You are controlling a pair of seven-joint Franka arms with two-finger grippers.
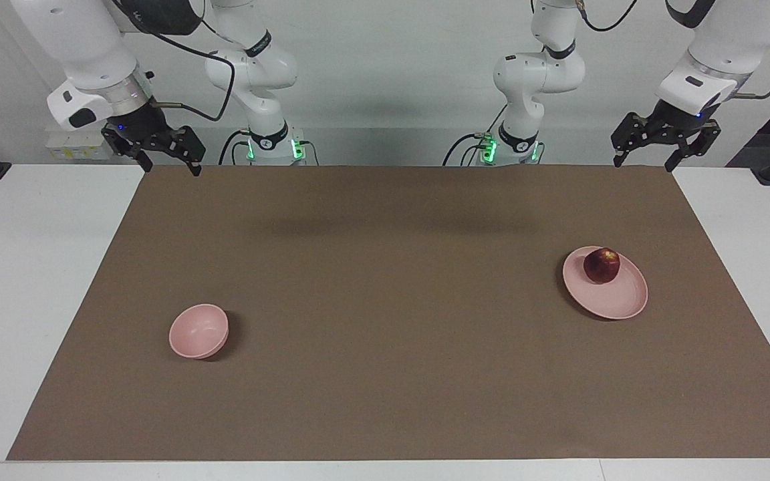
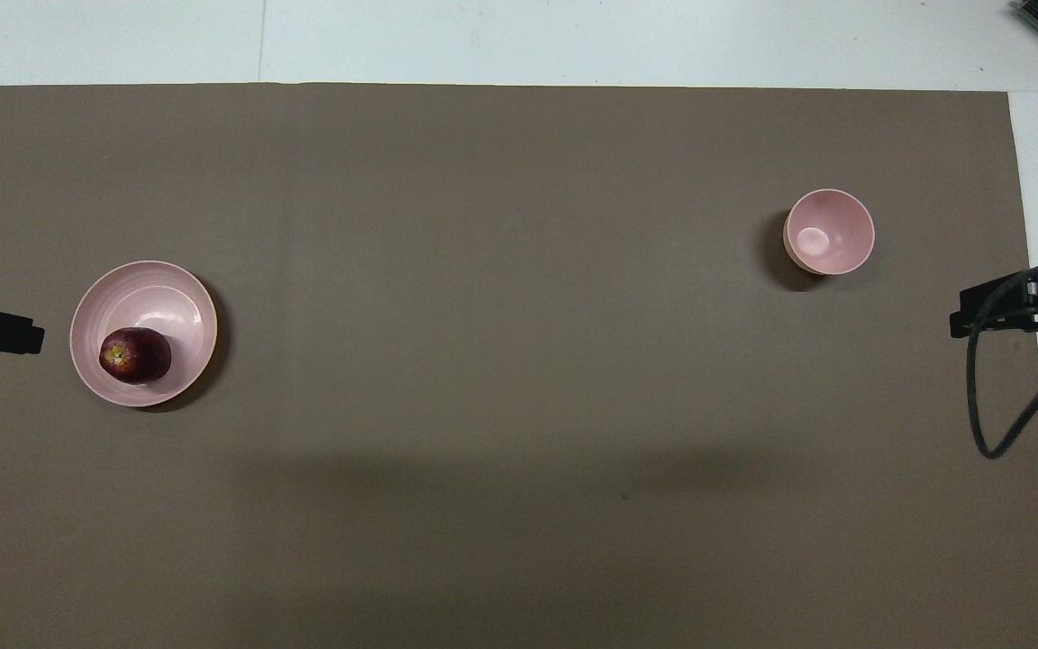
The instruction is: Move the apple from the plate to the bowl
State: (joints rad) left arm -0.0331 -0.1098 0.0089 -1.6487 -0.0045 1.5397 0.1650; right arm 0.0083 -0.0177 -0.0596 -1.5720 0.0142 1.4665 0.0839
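A dark red apple (image 1: 601, 265) (image 2: 134, 355) rests on the pale pink plate (image 1: 615, 297) (image 2: 163, 302) toward the left arm's end of the table. It sits on the part of the plate nearest the robots. The small pink bowl (image 1: 198, 331) (image 2: 829, 232) stands empty toward the right arm's end. My left gripper (image 1: 646, 159) (image 2: 32, 335) hangs open, high over the middle of the mat's left end, apart from the plate. High over the middle of the other end hangs my right gripper (image 1: 170, 164), open with nothing in it.
A brown mat (image 1: 385, 300) covers most of the white table (image 1: 31, 267). A black cable (image 2: 997, 397) hangs from the right arm over the mat's edge. Both arm bases (image 1: 271, 143) stand at the table's edge nearest the robots.
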